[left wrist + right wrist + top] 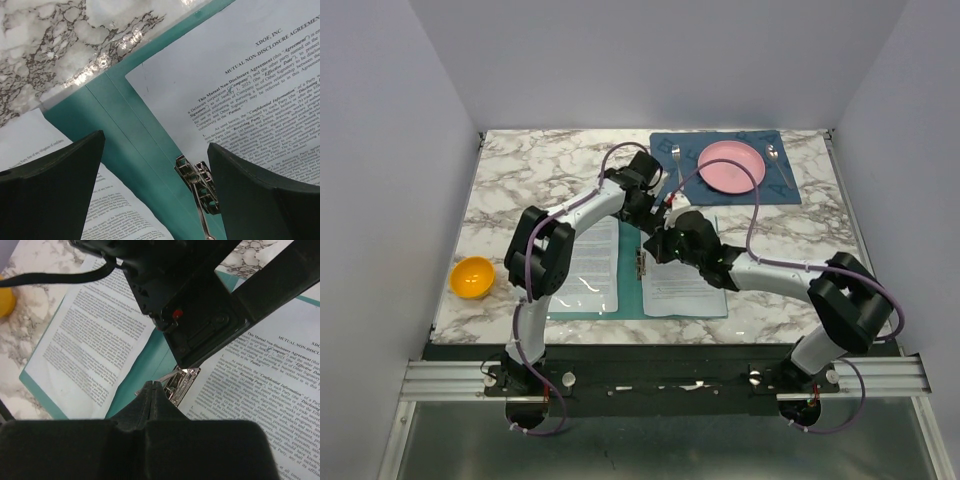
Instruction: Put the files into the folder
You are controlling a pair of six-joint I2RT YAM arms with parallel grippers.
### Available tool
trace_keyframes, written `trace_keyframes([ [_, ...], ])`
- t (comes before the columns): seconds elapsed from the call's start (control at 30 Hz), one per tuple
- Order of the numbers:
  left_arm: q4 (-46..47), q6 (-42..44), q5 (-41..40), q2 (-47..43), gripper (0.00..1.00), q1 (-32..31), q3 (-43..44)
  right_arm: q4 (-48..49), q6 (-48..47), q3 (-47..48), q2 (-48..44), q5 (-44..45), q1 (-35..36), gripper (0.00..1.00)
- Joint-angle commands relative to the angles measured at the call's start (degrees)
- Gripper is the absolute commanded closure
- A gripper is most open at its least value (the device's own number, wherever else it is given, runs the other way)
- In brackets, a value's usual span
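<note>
Folder (628,290) lies open by the surface's near edge, files (682,285) on both halves. Left gripper (155,142) is spread wide over the spine; right gripper (152,385) is pinched closed at the metal clip (177,385). Likely the clamping step. Next: seat the sheet edge under the clip.

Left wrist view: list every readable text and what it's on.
"XDOF, INC.": top of the right-hand sheet lying on the teal folder.
"MUTUAL NON-DISCLOSURE AGREEMEN": heading beneath, cut off by the frame edge.
"This Mutual Non-Disclosure Agreement (this "Agreement")": start of its first paragraph.
"Confidential Information": bold, in its second paragraph.
Remaining body text there, and all text on the left-hand sheet: too small to read.
Metal clip: no marking visible.
</note>
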Motion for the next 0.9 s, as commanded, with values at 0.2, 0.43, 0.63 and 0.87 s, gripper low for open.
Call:
trace_keyframes([
  [0.2,0.5,-1.8,1.7,3.3,0.01,0.1,-2.7,6.5,-1.1,5.5,7.5,3.1,0.6,1.0],
  [0.43,1.5,-1.4,1.4,4.0,0.01,0.1,-4.4,8.1,-0.4,5.7,11.0,1.7,0.8,1.0],
  [0.63,2.1,-1.3,0.7,4.4,0.01,0.1,-5.5,9.8,0.5,5.1,12.9,0.7,1.6,1.0],
  [0.87,3.2,-1.4,-2.0,4.1,0.03,0.1,-7.3,10.7,1.2,5.0,14.3,-1.2,2.9,1.0],
])
